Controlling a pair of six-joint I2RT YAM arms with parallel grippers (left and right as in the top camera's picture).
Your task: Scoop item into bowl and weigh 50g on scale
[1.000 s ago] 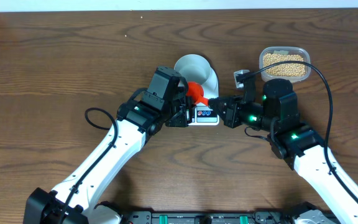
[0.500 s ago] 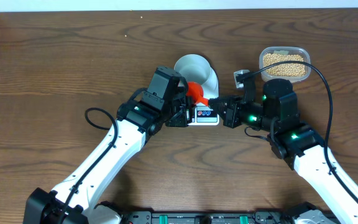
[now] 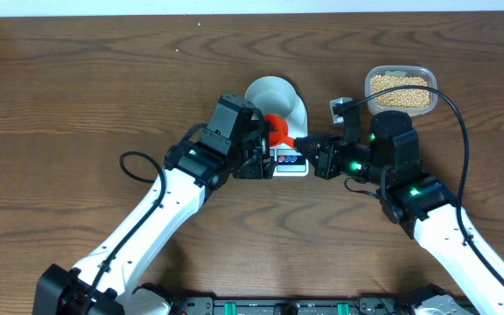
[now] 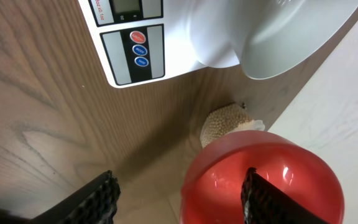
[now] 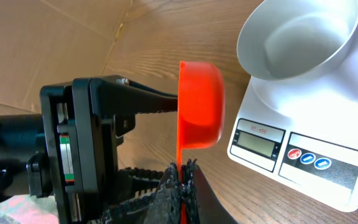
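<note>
Right gripper (image 5: 182, 179) was clamped on the scoop (image 3: 276, 130) handle, and the left gripper (image 4: 182, 194) had its jaws apart right by the cup. Beans (image 3: 400, 90) sat in the tub (image 3: 367, 83) out beyond the right arm, well apart from the bowl (image 3: 268, 91) on the scale (image 3: 290, 164), so the right arm was way nearer.

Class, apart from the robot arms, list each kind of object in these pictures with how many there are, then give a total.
Scale: 1
Bowl: 1
Red scoop: 1
Clear tub: 1
Total: 4
</note>
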